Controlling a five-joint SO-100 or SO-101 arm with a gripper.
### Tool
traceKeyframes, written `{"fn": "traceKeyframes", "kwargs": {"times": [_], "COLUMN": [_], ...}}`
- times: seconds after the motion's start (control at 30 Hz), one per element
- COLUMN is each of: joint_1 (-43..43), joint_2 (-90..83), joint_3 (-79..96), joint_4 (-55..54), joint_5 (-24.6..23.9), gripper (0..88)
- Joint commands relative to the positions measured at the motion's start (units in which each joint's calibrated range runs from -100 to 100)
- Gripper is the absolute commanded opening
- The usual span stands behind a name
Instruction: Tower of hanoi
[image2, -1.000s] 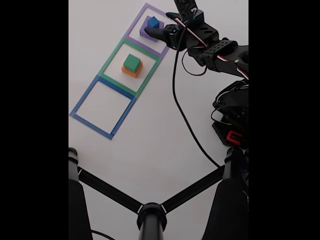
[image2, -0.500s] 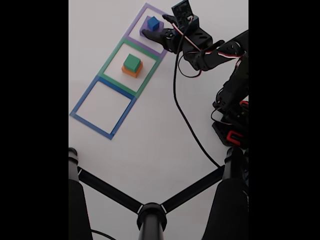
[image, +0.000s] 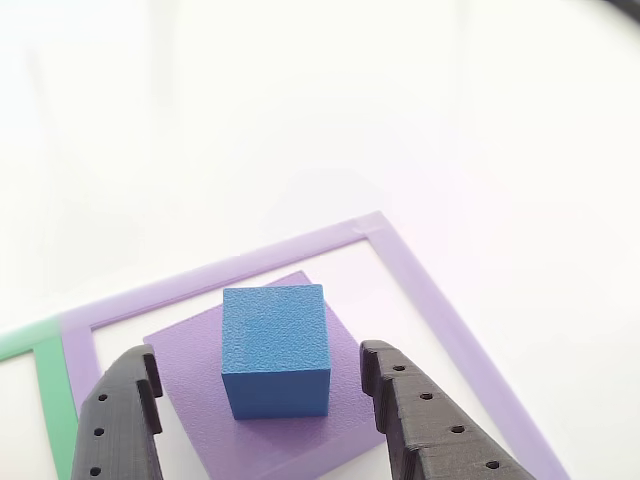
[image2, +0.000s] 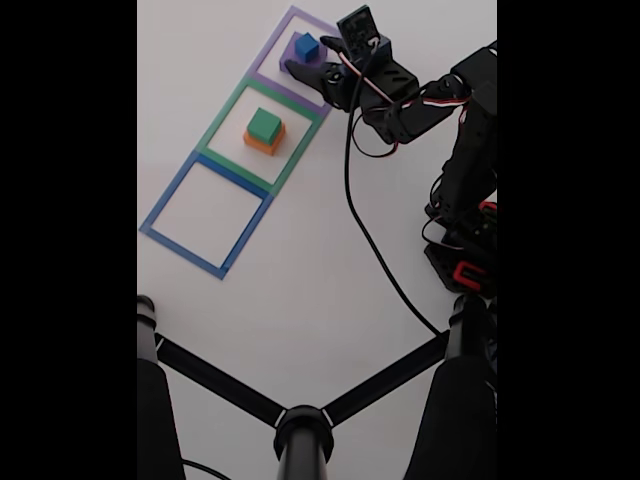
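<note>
Tool: open, fingers either side of the blue cube, not touching it. Cube sits on the purple block beneath the tool, inside the purple tape outline. Green block on orange block, well apart from the tool on the worktop.

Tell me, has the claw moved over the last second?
Yes. In the fixed view the claw has slid left across the purple tape square outline, closing around the small matte blue cube.

The arm was matte black with red-and-white wiring and a trailing black cable, its end effector fingers dotted with small holes
</note>
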Motion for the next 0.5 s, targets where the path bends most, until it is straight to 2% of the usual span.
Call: {"fn": "traceKeyframes", "kwargs": {"times": [0.0,0.47], "joint_1": [-0.9,-1.4], "joint_2": [-0.2,1.6], "joint_3": [-2.3,-4.0], "joint_4": [-1.4,-1.4], "joint_5": [0.0,0.0], "gripper": [16.2,4.4]}}
